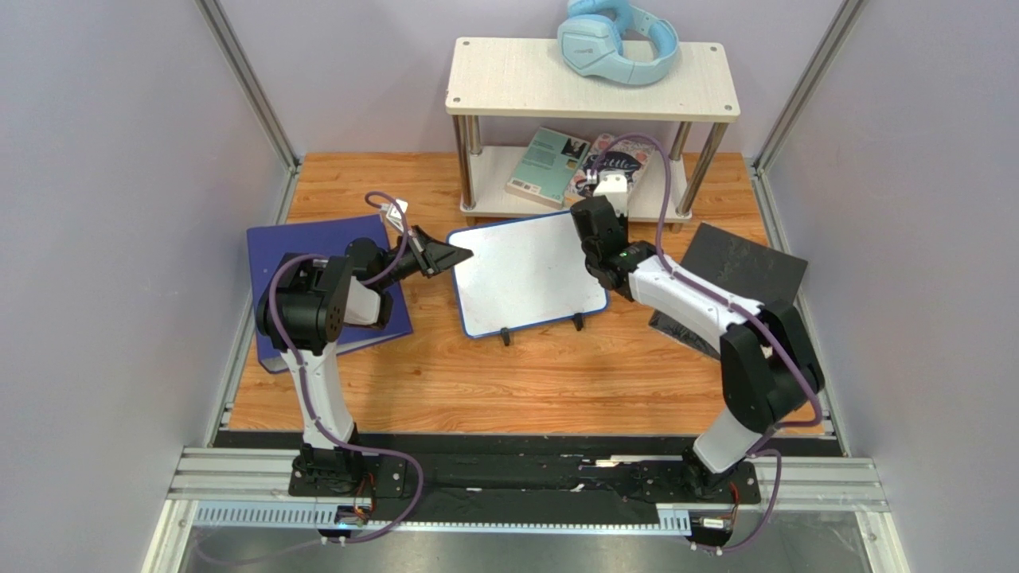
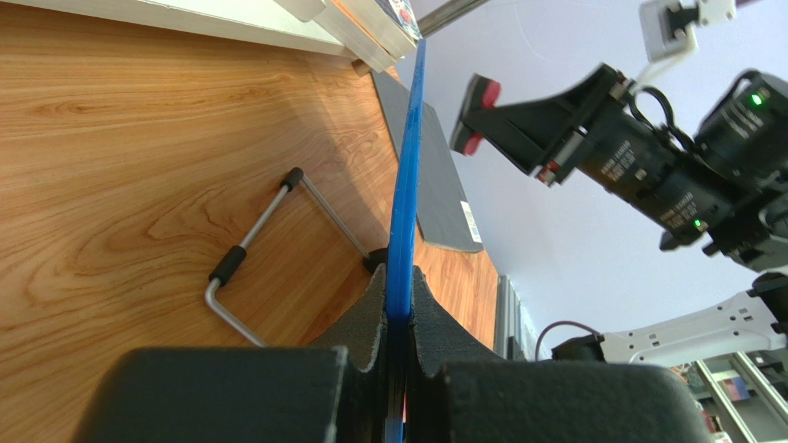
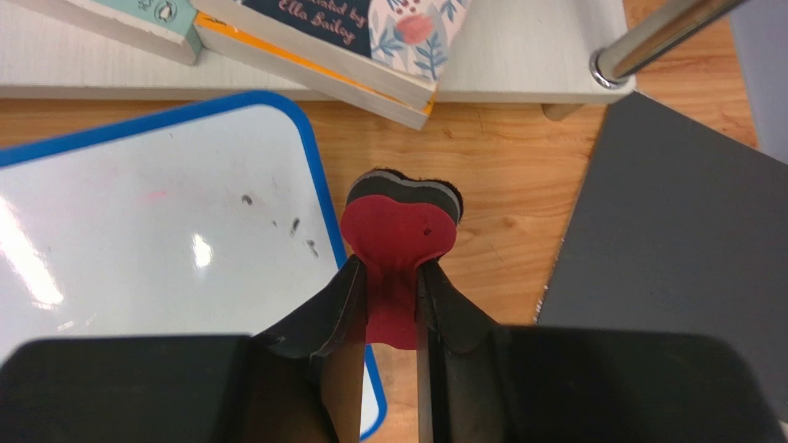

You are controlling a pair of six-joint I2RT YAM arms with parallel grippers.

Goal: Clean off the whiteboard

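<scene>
Wood table: blue binder left, whiteboard centre, black board right, shelf rear.

A warm-toned wooden tabletop with clear grain fills the middle of the enclosure. Pale lilac-grey walls close it in on the left, at the back and on the right, and slanting metal posts stand at the two rear corners. Against the back wall stands a small two-tier shelf of light wood-look board on chrome legs (pale blue headphones lie on its top tier, three books on the lower one). Along the near edge run a black strip and a ribbed aluminium rail. The light is soft and even, with only faint shadows beneath the shelf.
</scene>
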